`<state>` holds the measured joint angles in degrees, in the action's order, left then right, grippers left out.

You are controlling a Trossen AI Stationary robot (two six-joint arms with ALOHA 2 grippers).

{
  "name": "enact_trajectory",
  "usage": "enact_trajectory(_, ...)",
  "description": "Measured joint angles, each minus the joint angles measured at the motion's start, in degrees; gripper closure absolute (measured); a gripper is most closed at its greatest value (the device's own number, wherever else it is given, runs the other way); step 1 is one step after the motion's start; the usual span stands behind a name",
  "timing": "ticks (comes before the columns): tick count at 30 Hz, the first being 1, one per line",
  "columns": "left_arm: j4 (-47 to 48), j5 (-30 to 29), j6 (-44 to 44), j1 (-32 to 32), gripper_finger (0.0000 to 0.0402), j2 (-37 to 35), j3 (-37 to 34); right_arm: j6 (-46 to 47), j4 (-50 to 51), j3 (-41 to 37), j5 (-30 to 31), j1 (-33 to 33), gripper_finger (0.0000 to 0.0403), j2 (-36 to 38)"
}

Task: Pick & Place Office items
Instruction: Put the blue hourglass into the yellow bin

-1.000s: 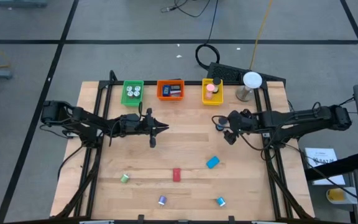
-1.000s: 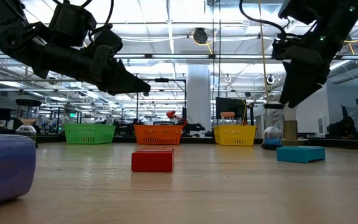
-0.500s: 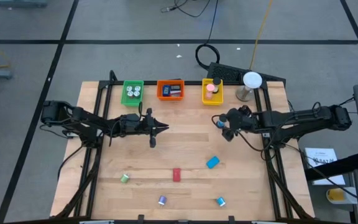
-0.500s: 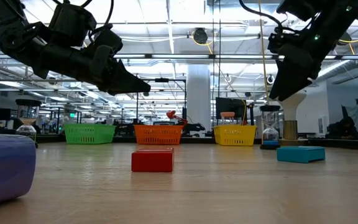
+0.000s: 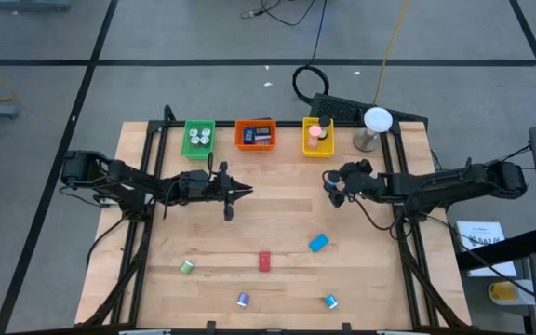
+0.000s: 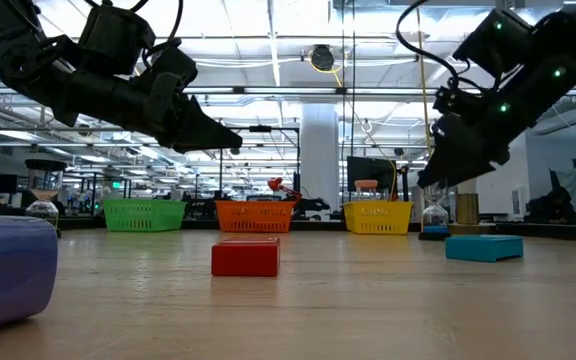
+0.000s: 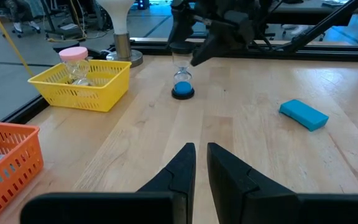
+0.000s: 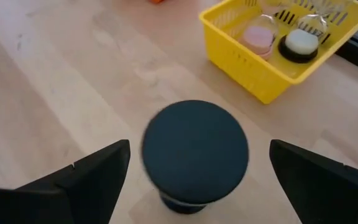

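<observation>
Wooden tabletop, with six loose pieces on my side of the yellow tray (image 5: 306, 140). Farthest from it are a purple roll (image 5: 242, 300) and a blue roll (image 5: 329, 301). Then come a green roll (image 5: 186, 267) and a red block (image 5: 264, 261), and closer to the tray a blue block (image 5: 318, 243).

Just short of the tray stands the piece I'm after, a blue-based hourglass (image 7: 182, 78), upright with its long axis vertical. The right gripper (image 5: 331, 191) comes at it on a slant from the right. Its fingers are spread wide on either side of the dark round cap and touch nothing, so the next move looks like a slanting approach and a close.

I judge the tray wall, just beyond the hourglass, to be the only thing crowding that grip.

The left gripper (image 5: 240, 193) waits well to the side of the tray. Its fingers are drawn nearly together with nothing between them, so the right arm is clearly the nearer one.
</observation>
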<state>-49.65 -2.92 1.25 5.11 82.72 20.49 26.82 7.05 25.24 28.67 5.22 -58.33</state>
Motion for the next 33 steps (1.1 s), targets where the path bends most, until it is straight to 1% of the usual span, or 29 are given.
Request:
enact_trajectory(5,0.00,0.00,0.01,0.02,0.0353,0.00,0.00,-0.54,-6.31,-3.11,-0.07,1.96,0.0030,0.00)
enact_trajectory(8,0.00,0.01,-0.01,0.00,0.0353,0.00,0.00,-0.56,-9.12,-4.38,-0.10,2.47,0.0052,0.00)
enact_trajectory(11,0.00,0.02,0.01,0.02,0.0353,0.00,0.00,-0.99,-11.06,-4.69,-0.14,2.49,0.0092,0.00)
enact_trajectory(17,0.01,0.00,0.00,0.00,0.0353,0.00,0.00,-2.74,-12.62,-4.75,-0.16,2.47,0.0195,0.00)
enact_trajectory(18,0.01,0.01,-0.01,0.00,0.0353,0.00,0.00,-3.37,-12.83,-4.75,-0.18,2.47,0.0201,0.00)
enact_trajectory(24,0.00,0.00,0.01,0.02,0.0353,0.00,0.00,-6.48,-15.86,-4.17,0.28,2.54,0.0200,1.03)
enact_trajectory(27,0.00,0.01,0.01,0.01,0.0353,0.00,0.00,-9.05,-16.55,-2.12,2.85,3.38,0.0200,2.15)
enact_trajectory(30,-0.02,0.00,0.01,0.00,0.0353,0.00,0.00,-12.32,-16.54,1.02,3.15,5.77,0.0200,2.52)
enact_trajectory(33,-0.02,0.01,0.01,0.00,0.0353,0.00,0.00,-15.88,-16.72,4.43,3.01,9.90,0.0200,2.10)
